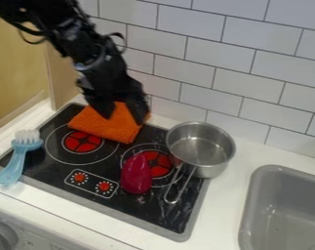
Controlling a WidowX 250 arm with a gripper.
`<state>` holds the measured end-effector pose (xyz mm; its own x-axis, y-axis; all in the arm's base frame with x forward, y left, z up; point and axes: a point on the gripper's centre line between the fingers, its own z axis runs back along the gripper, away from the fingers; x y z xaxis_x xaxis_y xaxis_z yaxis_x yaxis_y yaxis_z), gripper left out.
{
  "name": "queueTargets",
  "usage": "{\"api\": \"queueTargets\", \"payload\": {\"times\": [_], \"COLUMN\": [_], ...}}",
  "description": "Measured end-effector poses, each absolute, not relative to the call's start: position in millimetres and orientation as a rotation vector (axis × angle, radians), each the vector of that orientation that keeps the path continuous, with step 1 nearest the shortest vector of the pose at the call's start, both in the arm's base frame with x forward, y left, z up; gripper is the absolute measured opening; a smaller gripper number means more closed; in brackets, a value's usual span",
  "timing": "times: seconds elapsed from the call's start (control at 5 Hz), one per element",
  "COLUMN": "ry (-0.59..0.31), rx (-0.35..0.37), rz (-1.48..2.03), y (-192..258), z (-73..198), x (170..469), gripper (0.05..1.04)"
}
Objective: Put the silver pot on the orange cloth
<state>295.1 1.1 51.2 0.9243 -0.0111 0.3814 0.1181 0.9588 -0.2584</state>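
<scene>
Clock laid over the middle of the cooktop [65, 180], twelve at the top of the view. Silver pot [200, 145] between two and three, upright, across the cooktop's edge, partly over the white counter [254, 151]. Its long looped handle runs out toward seven, over the black surface. Inside of pot shows bare metal.

Orange cloth [104, 128] at twelve, flat, a corner lapping the left red burner [82, 141]. From the pot, cloth bears about ten.

Black arm [94, 53] comes in from eleven, tool [125, 115] hanging right over the cloth. Fingers spread wide, orange cloth visible between them, nothing held. Cannot tell if the tips touch the fabric. Arm and tool occupy the space above the cloth, hiding its far side.

Deep-red, smooth, oblong item [136, 175] just off centre toward four, over part of the right red burner [158, 163]. Near the pot handle; from the pot it bears about eight, below the direct line to the cloth.

Pale blue brush [17, 158] at nine, white bristles toward twelve, handle toward six, across the cooktop's left edge.

Two small red dial markings [92, 183] at seven. Grey sink [282, 215] near four, sunk into the counter. White tiled wall [251, 63] behind, from twelve round to two.
</scene>
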Motion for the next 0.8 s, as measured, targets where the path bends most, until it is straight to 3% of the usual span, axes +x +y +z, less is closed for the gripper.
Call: {"api": "queueTargets", "payload": {"times": [0.4,0.8], "ry": [-0.397,-0.334], "rx": [-0.284,-0.284], "rz": [-0.119,-0.154], "y": [-29.4,-49.6], "z": [43.2,20.1], "x": [327.7,330.3], "gripper": [0.999,0.999]}}
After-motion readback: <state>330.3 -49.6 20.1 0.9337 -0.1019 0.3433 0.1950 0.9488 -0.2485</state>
